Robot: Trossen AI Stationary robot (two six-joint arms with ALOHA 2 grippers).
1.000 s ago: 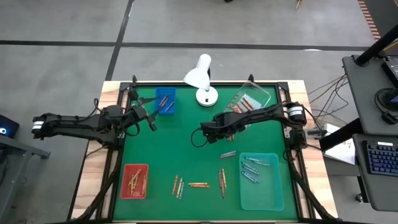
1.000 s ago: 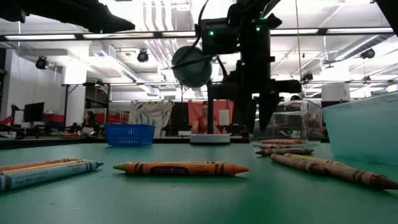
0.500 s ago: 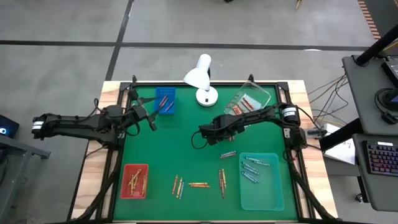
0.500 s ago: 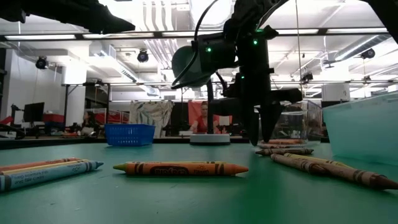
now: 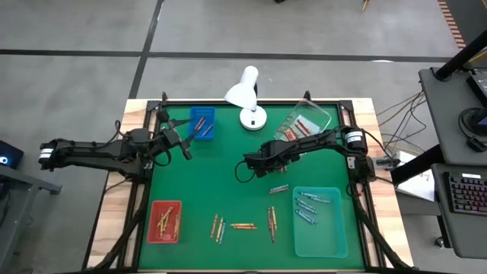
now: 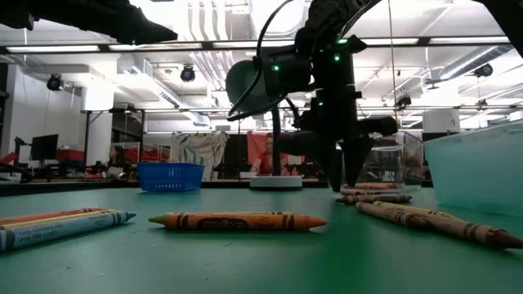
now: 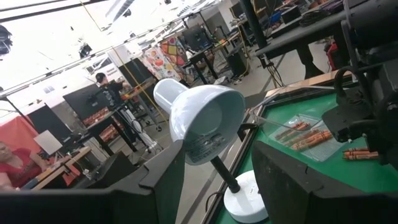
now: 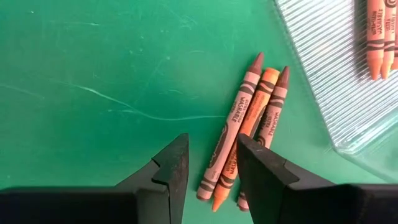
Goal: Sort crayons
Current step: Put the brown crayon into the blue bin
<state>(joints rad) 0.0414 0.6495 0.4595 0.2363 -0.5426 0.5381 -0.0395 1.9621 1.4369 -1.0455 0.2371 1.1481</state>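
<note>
My right gripper (image 8: 211, 171) points down over the mat, open. Three brown and orange crayons (image 8: 249, 127) lie side by side on the mat by one of its fingers, next to the clear tray (image 8: 329, 74). In the low view its fingertips (image 6: 345, 181) hang just above the mat, with those crayons (image 6: 372, 197) behind them. More crayons (image 5: 243, 226) lie loose toward the near edge. My left gripper (image 5: 185, 146) hangs level and open at the far left, by the blue tray (image 5: 202, 123), with nothing between its fingers (image 7: 292, 180).
A white desk lamp (image 5: 247, 95) stands at the far edge. A red tray (image 5: 164, 221) at the near left, a teal tray (image 5: 319, 221) at the near right and the clear tray (image 5: 308, 122) at the far right hold crayons. The mat just left of its middle lies bare.
My right gripper has come down a little toward the mat and tipped slightly, staying open. The crayons have not moved.
</note>
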